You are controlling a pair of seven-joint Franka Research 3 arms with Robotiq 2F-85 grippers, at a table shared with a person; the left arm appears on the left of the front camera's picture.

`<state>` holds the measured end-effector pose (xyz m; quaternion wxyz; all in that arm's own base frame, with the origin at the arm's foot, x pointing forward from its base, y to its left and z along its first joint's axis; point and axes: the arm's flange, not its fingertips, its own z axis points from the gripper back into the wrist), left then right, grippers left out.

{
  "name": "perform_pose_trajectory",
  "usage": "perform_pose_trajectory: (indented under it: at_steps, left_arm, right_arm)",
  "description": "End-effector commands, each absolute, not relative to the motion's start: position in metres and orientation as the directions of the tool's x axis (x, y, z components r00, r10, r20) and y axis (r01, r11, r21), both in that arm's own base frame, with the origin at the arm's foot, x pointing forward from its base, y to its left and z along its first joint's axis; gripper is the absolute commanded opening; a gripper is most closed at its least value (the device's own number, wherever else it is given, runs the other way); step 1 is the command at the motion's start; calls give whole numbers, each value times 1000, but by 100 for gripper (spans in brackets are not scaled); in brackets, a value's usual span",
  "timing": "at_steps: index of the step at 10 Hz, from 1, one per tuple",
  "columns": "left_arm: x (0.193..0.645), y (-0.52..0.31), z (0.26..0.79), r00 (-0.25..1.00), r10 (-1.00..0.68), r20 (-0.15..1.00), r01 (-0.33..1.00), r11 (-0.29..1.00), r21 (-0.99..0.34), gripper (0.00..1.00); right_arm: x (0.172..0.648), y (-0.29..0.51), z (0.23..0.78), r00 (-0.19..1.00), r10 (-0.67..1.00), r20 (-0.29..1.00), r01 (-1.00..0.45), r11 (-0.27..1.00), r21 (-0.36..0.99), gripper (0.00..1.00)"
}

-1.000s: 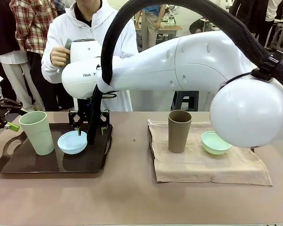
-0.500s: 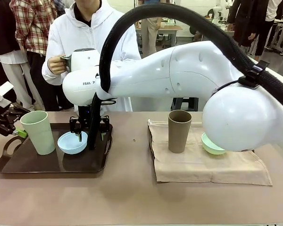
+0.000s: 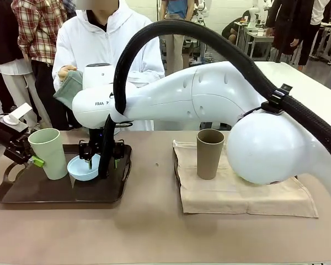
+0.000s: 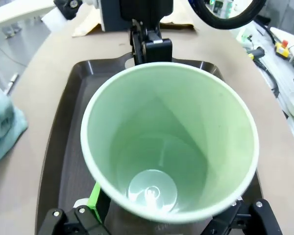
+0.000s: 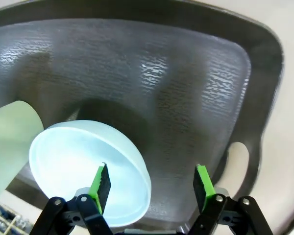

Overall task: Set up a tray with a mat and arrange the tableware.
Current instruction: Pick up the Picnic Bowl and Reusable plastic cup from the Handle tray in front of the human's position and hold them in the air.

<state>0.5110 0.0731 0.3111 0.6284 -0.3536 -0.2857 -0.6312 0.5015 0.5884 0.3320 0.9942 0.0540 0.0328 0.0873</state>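
Observation:
A dark brown tray lies at the table's left. On it stand a pale green tumbler and a light blue bowl. My left gripper is open at the tumbler's left side. In the left wrist view the tumbler sits between its spread fingers. My right gripper reaches across to the tray and is open. One finger is inside the bowl, the other outside its rim. A brown tumbler stands on the beige mat at the right.
My right arm's big white elbow hangs over the mat's far right. A person in white stands behind the tray holding a grey-green cloth.
My left gripper has closed in on the green tumbler from the left. The right arm shifted and the blue bowl stayed about where it was. The person brought a cloth into view.

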Motion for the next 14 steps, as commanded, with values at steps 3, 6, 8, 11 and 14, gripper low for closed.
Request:
perform_pose_trajectory:
  at_steps: [3,6,8,11,14]
  left_arm:
    - [513,61,305,-25,-558,829,996,-85,-27,100]
    - [513,61,307,-27,-541,840,996,-89,-25,27]
    - [513,61,309,-25,-540,842,996,-89,-27,0]
    - [514,67,306,-18,-539,842,996,-87,-34,27]
    - [509,73,311,-31,-549,835,996,-87,-20,0]
  right_arm:
    - [514,609,329,976,210,-56,-201,971,129,88]
    - [511,609,335,975,221,-30,-216,969,120,0]
    - [511,610,338,976,215,-24,-211,971,113,0]
    - [510,609,338,978,207,-23,-204,974,94,0]
    - [508,609,338,980,193,-36,-191,979,72,0]
